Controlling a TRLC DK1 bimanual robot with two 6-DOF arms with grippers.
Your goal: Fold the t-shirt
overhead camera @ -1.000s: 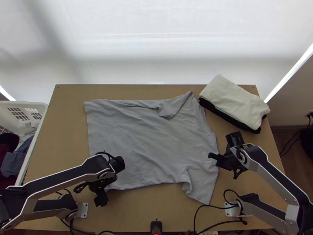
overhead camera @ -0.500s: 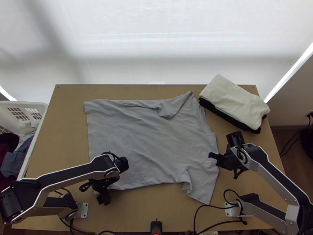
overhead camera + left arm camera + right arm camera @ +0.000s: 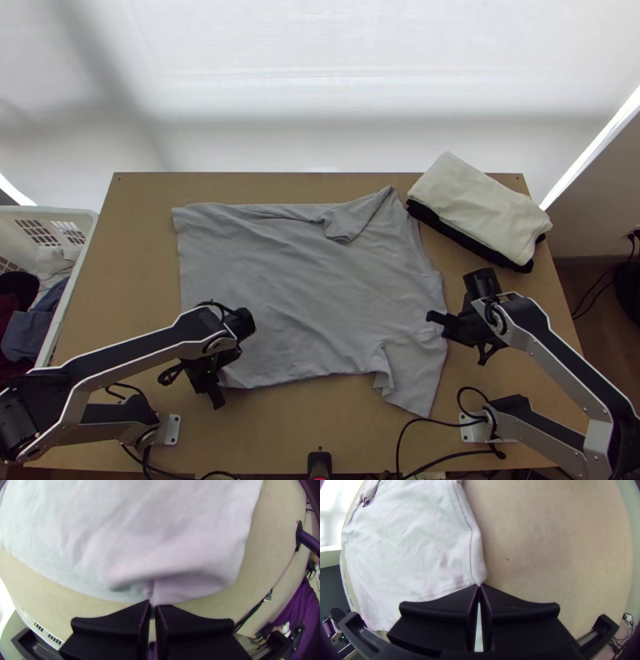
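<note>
Grey t-shirt: lying spread across the middle of the table, hem end to the left, a few soft creases running through it.
Far sleeve: flopped inward over the body.
Near sleeve: laid out towards the near right.
Left gripper: over the shirt's near left corner, fingers almost together, a bit of bunched edge nipped in the tips.
Right gripper: at the right edge, closed up tight on cloth where the near sleeve's seam meets it.
Cream cloth: folded, sitting on black cloth, far right.
</note>
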